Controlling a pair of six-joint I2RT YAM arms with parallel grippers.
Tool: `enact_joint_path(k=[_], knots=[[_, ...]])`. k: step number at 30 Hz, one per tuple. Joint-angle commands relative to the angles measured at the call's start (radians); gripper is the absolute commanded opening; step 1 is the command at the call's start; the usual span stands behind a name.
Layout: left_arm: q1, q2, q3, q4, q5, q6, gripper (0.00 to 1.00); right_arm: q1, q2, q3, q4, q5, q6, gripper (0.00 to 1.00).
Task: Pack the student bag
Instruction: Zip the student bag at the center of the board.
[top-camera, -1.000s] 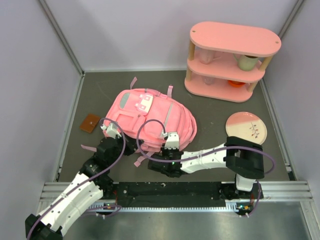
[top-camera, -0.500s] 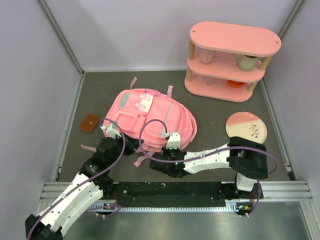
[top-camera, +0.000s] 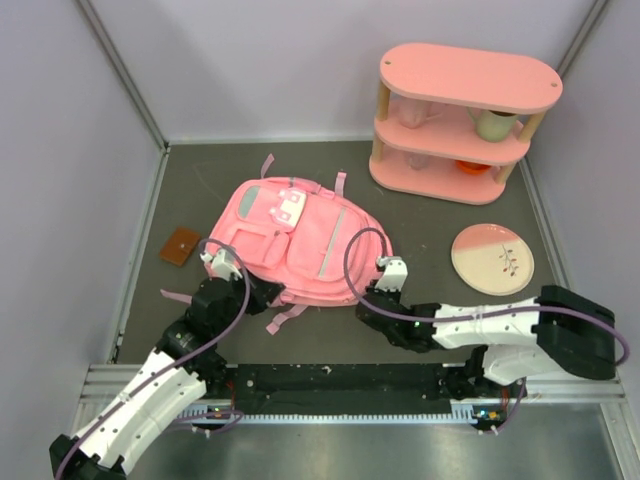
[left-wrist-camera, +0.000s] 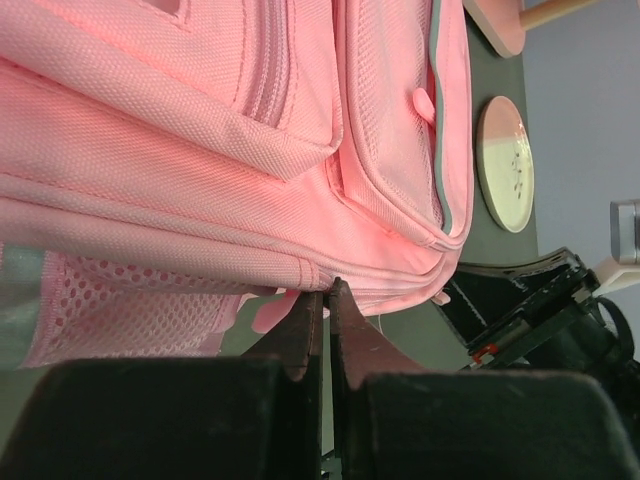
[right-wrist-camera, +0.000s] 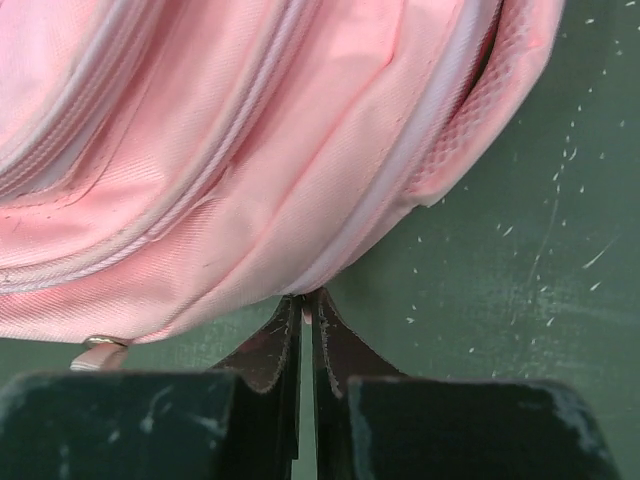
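Observation:
The student bag (top-camera: 300, 235), a large pink backpack with a grey stripe, lies flat in the middle of the table. My left gripper (top-camera: 266, 293) is shut on the bag's near left edge. In the left wrist view its tips (left-wrist-camera: 327, 292) pinch the bottom seam of the bag (left-wrist-camera: 250, 150), next to a mesh side pocket. My right gripper (top-camera: 364, 296) is at the bag's near right corner. In the right wrist view its tips (right-wrist-camera: 306, 300) are shut on a small pink bit at the edge of the bag (right-wrist-camera: 220, 150).
A pink oval shelf unit (top-camera: 465, 90) with cups stands at the back right. A pink plate (top-camera: 492, 258) lies to the right of the bag and shows in the left wrist view (left-wrist-camera: 505, 165). A small brown flat item (top-camera: 180, 245) lies to the bag's left. Walls enclose the table.
My right gripper has moved to the right along the bag's near edge, from its middle to its right corner. The bag now lies flatter. The left gripper has stayed in place.

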Motion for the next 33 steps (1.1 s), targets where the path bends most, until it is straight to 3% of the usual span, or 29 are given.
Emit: enact_joint_path(k=[1, 3, 5, 6, 7, 9, 13, 21, 31, 33], knots=[[0.002, -0.035, 0.055, -0.001, -0.051, 0.057, 0.00, -0.075, -0.117, -0.093, 0.127, -0.128, -0.162, 0.00], [0.002, -0.035, 0.057, 0.002, -0.036, 0.082, 0.01, -0.091, -0.155, -0.119, 0.176, -0.176, -0.207, 0.00], [0.002, -0.030, 0.063, 0.026, 0.029, 0.125, 0.28, -0.091, -0.168, -0.125, 0.205, -0.242, -0.265, 0.00], [0.002, -0.027, 0.067, 0.031, 0.053, 0.139, 0.51, -0.091, -0.179, -0.126, 0.227, -0.265, -0.287, 0.00], [0.002, -0.027, 0.079, 0.030, 0.076, 0.154, 0.67, -0.092, -0.180, -0.136, 0.242, -0.307, -0.293, 0.00], [0.002, -0.021, 0.107, 0.008, 0.107, 0.185, 0.90, -0.092, -0.180, -0.148, 0.303, -0.367, -0.316, 0.00], [0.001, -0.027, 0.138, -0.128, 0.071, 0.180, 0.97, -0.091, -0.177, -0.191, 0.369, -0.408, -0.334, 0.00], [-0.001, -0.142, 0.034, -0.164, 0.100, 0.091, 0.98, -0.109, -0.163, -0.260, 0.415, -0.378, -0.328, 0.00], [-0.001, -0.121, 0.027, -0.173, 0.091, 0.088, 0.98, -0.150, 0.100, -0.062, 0.257, -0.395, -0.295, 0.00], [-0.002, -0.115, 0.030, -0.171, 0.093, 0.091, 0.98, -0.150, 0.129, -0.051, 0.271, -0.391, -0.273, 0.05]])
